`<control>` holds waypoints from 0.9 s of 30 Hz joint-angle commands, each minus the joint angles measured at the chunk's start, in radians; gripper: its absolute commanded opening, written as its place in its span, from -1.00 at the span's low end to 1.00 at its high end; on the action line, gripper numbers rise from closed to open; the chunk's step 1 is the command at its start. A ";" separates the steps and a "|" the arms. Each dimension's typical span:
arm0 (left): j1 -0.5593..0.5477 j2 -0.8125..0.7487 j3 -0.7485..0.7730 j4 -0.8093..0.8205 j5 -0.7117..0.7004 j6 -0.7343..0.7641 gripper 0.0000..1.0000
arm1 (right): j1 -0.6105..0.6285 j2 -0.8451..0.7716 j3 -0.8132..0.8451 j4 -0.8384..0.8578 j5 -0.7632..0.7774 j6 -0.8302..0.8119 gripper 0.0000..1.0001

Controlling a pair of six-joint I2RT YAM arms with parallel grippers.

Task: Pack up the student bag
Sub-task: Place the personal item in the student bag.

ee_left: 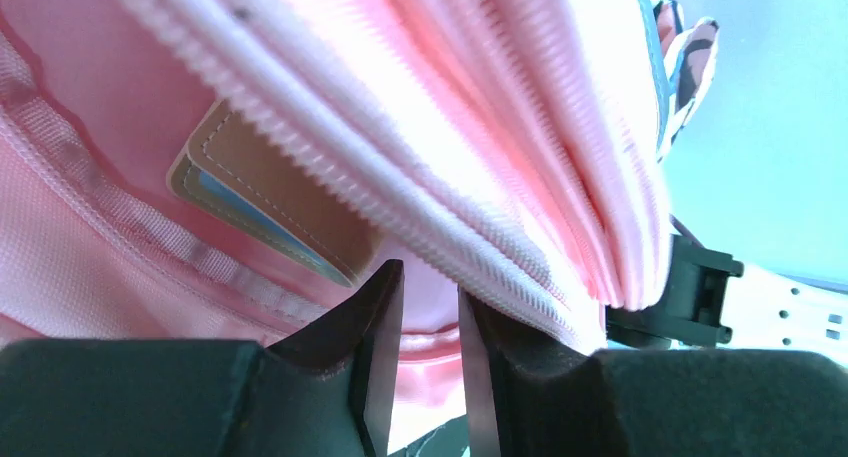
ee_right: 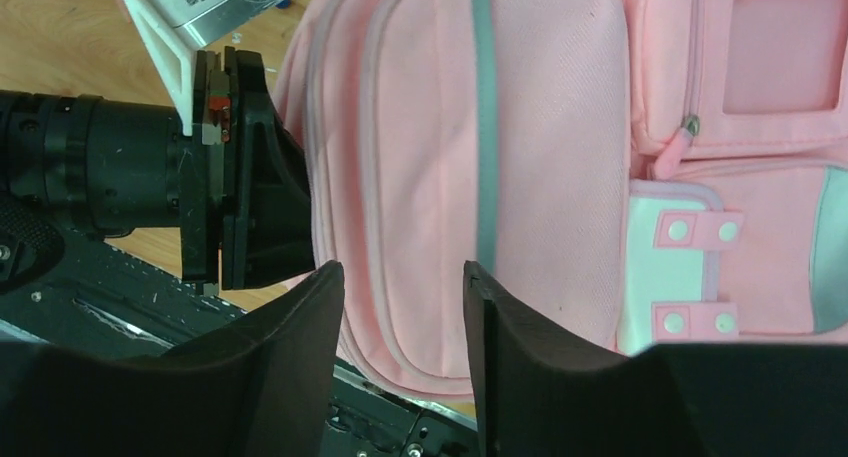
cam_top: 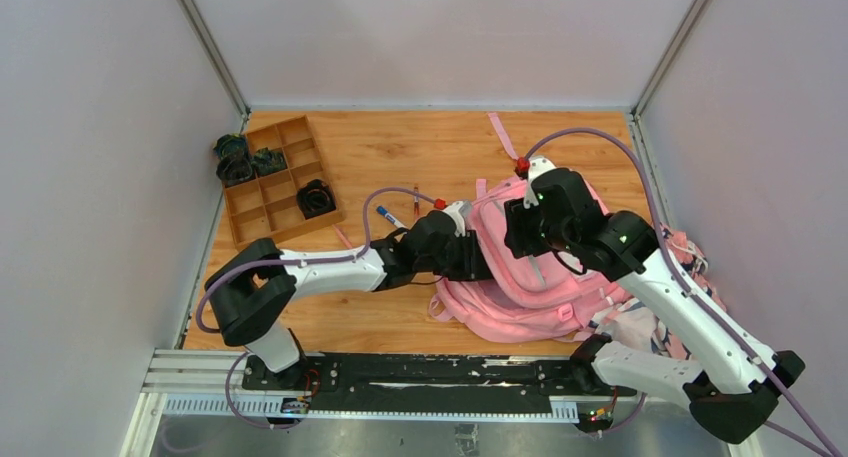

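The wood-grain table (cam_top: pixel 400 157) carries the student bag (cam_top: pixel 540 277), a soft, puffy pink backpack slumped flat toward four o'clock of the boards, between both arms. Its weave looks fine and slick, with a grey strip (ee_right: pixel 484 127) down the front pocket. The right pincer (ee_right: pixel 400 277) hangs over that pocket, fingers apart. The left pincer (ee_left: pixel 425 287) presses in from nine o'clock at a ribbed zipper (ee_left: pixel 400 212), fingers nearly together; whether cloth is nipped I cannot tell. I'd worry the limp fabric slips free, or the whole bag drags instead of opening.
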 commanded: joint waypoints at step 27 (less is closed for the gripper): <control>0.261 -0.594 -0.296 -0.144 -0.224 -0.002 -0.36 | 0.355 0.272 -0.097 0.111 0.234 0.047 0.00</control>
